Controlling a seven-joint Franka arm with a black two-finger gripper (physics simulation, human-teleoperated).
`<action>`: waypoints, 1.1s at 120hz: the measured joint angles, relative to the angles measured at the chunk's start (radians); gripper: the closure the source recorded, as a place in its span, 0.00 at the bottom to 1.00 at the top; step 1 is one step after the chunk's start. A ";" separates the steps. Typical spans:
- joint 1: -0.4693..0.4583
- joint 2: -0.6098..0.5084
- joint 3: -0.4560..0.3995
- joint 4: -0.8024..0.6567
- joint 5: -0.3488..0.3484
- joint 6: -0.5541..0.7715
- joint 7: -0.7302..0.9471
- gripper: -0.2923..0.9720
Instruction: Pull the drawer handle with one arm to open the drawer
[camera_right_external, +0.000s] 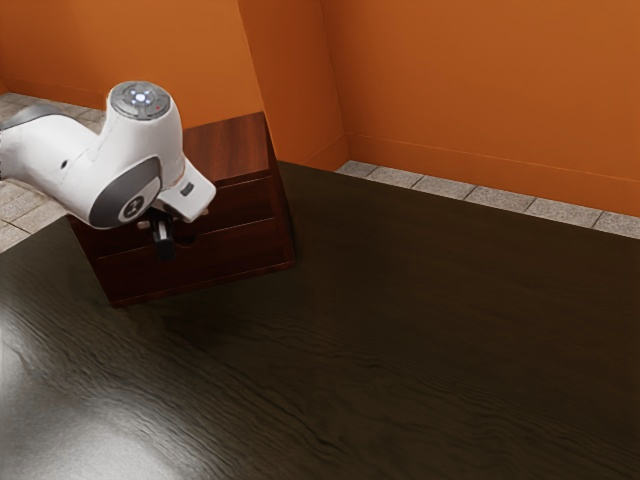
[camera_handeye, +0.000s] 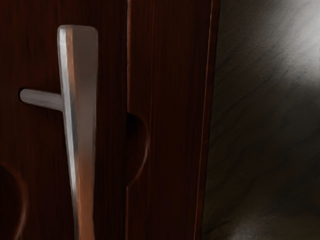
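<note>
A dark red wooden cabinet (camera_right_external: 235, 165) stands on the dark table against the orange wall, its drawer fronts facing the table. My gripper (camera_right_external: 163, 238) hangs under the white hand, right in front of the drawer fronts (camera_right_external: 235, 225), which look flush with the cabinet. The hand hides the handle in the exterior view. In the wrist view a brushed metal bar handle (camera_handeye: 77, 130) on a short post (camera_handeye: 40, 98) stands very close, just ahead of the hand, over the red drawer front (camera_handeye: 165, 100).
The dark wood-grain table (camera_right_external: 400, 340) spreads wide to the exterior view's right and front of the cabinet. Orange walls (camera_right_external: 480, 80) and a strip of grey floor tiles (camera_right_external: 500, 195) lie behind it.
</note>
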 joint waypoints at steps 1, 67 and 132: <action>0.001 0.003 0.000 0.000 0.000 0.001 0.000 0.23; -0.012 0.047 0.001 -0.048 -0.010 0.126 -0.018 0.23; -0.017 -0.082 0.003 -0.182 0.004 0.178 -0.041 0.24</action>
